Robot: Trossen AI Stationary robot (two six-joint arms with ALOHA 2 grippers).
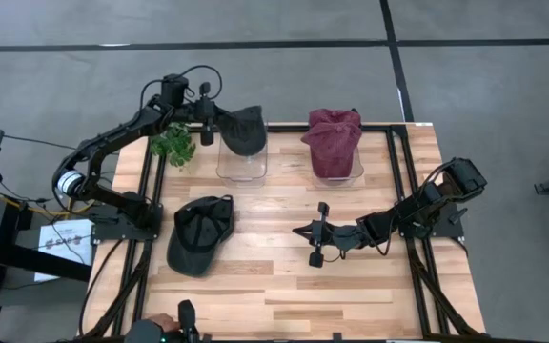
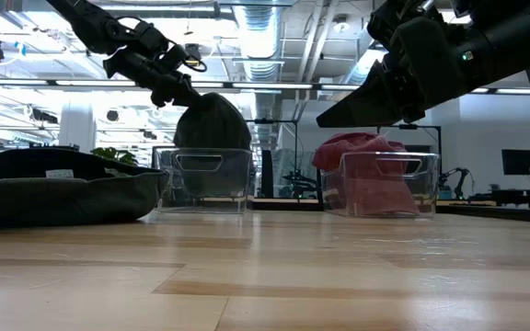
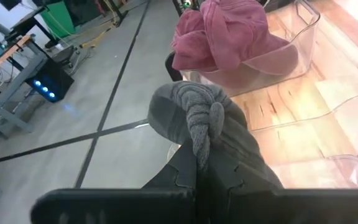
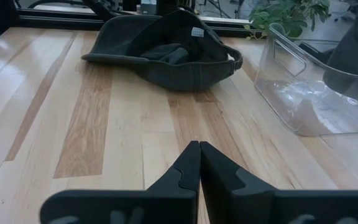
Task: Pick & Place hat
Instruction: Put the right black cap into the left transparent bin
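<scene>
A dark grey hat [image 1: 243, 129] hangs from my left gripper [image 1: 208, 122] over the left clear bin [image 1: 242, 164] at the far side; it also shows in the low view [image 2: 212, 121]. A second dark cap [image 1: 199, 232] lies upside down on the table at the left, crown on the wood; it shows in the right wrist view [image 4: 166, 50]. A maroon hat [image 1: 334, 139] sits in the right clear bin [image 1: 339, 174]. My right gripper [image 1: 315, 235] is shut and empty, just above the table's middle. My left gripper pinches a bunched fold of the dark grey hat's cloth [image 3: 201, 134] between its two shut fingers. The fingers come level from the table's left side. The hat is lifted, hanging beside and below the fingers above the left bin; whether it touches the bin, I cannot tell.
A green plant [image 1: 172, 143] stands at the far left corner beside the left bin. Black frame rails [image 1: 151, 205] run along the table's left and right sides. Bare wood [image 1: 284, 286] lies near the front edge.
</scene>
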